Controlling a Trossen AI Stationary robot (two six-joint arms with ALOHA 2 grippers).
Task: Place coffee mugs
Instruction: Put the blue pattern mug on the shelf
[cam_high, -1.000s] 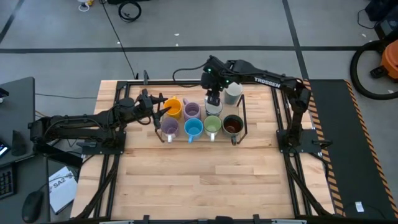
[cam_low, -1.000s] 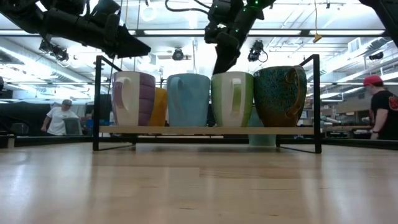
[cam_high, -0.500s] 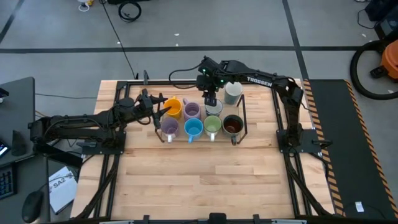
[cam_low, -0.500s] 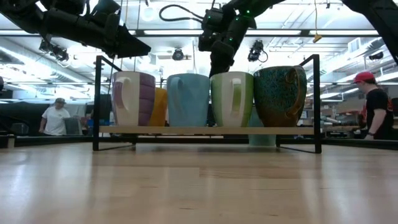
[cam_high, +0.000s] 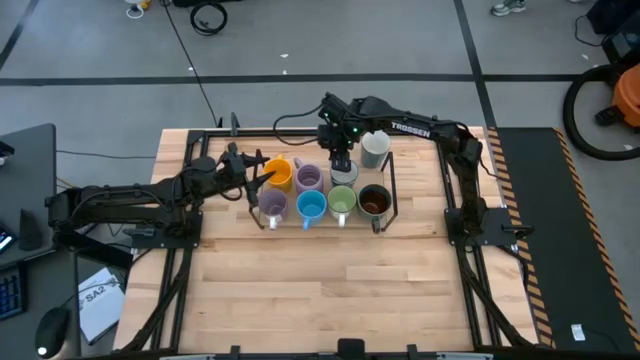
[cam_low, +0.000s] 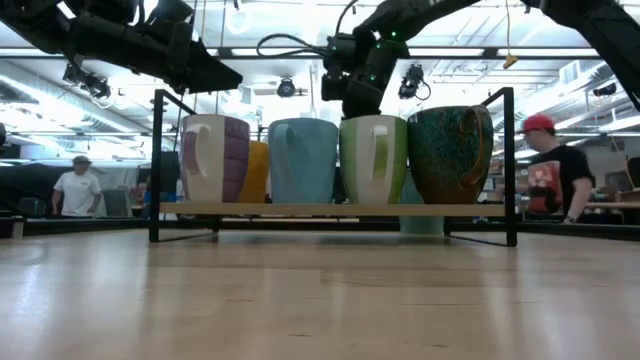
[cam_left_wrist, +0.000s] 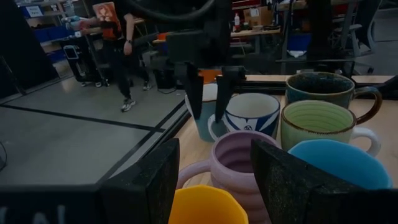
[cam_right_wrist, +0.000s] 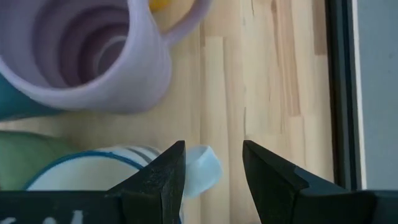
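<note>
Now the right gripper (cam_high: 341, 166) hangs over the white patterned mug (cam_left_wrist: 251, 113) on the rack (cam_low: 330, 209), jaws apart. Left gripper (cam_high: 262, 172), also spread, sits beside the orange mug (cam_high: 279, 174).

A black wire rack (cam_high: 388, 190) sits on the wooden table (cam_high: 330, 290). At two o'clock stands an orange vacuum (cam_high: 612, 100); at nine, a dark desk (cam_high: 25, 160).

Eight upright mugs are shown in two rows. Front row: lavender mug (cam_high: 272, 205), blue mug (cam_high: 311, 206), light green mug (cam_high: 343, 200), dark brown mug (cam_high: 375, 201). Back row: orange mug (cam_high: 279, 173), second lavender mug (cam_high: 309, 179), white blue-patterned mug (cam_left_wrist: 251, 113), pale grey mug (cam_high: 375, 148).
</note>
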